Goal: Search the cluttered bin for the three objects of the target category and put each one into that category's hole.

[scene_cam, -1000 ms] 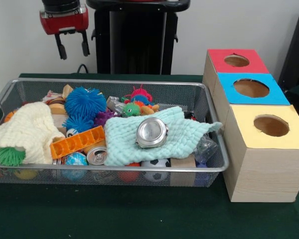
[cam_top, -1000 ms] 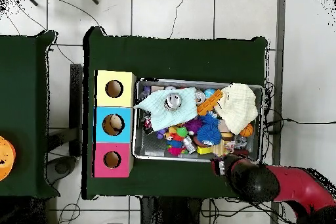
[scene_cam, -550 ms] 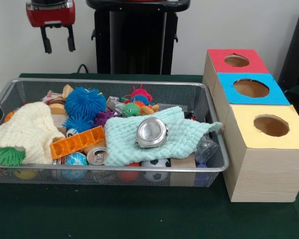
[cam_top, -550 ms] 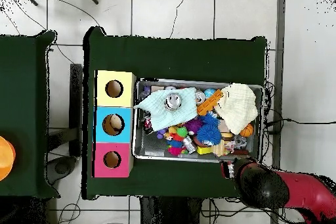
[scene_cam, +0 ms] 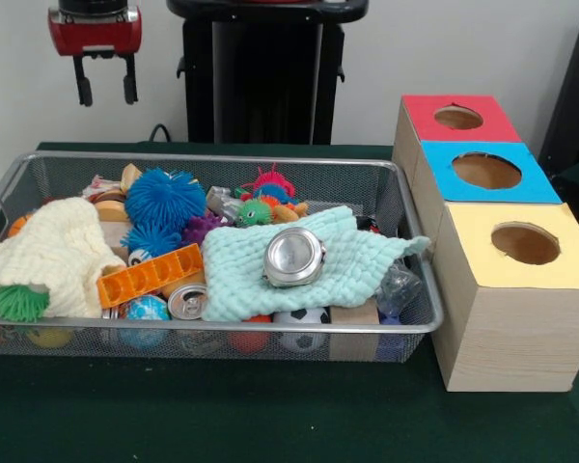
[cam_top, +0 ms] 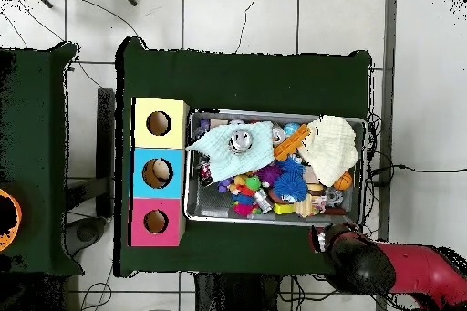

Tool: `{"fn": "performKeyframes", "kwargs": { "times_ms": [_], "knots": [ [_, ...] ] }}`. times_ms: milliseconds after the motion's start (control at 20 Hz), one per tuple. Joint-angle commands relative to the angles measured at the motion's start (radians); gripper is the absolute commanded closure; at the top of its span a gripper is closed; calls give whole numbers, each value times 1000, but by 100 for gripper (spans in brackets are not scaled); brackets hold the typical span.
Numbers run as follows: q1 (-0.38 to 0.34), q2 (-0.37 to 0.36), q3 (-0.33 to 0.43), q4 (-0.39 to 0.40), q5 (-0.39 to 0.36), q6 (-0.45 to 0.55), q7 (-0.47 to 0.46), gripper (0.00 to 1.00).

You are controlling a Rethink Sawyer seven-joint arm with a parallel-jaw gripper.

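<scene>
While claw (scene_cam: 103, 92) hangs empty, prongs parted, cloths (scene_cam: 299, 262) likely hide bin (scene_cam: 222, 161) items.

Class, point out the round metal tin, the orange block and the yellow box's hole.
round metal tin (scene_cam: 293, 257), front view, lid centre
orange block (scene_cam: 151, 275), front view, top face
yellow box's hole (scene_cam: 526, 243), front view, opening

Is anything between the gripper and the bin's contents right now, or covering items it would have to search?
Nothing stands between the gripper, raised open beyond the bin, and the clutter. Inside, a mint cloth with a round tin on it and a cream cloth cover some items.
</scene>
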Motion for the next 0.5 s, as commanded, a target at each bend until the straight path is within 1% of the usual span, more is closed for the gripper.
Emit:
{"fn": "performKeyframes", "kwargs": {
  "times_ms": [50, 200, 500],
  "knots": [
    [46, 93, -75, -32, -91, -92, 95, 0],
    [59, 119, -95, -44, -101, -110, 93, 0],
    [77, 204, -128, -86, -118, -152, 90, 0]
  ]
}}
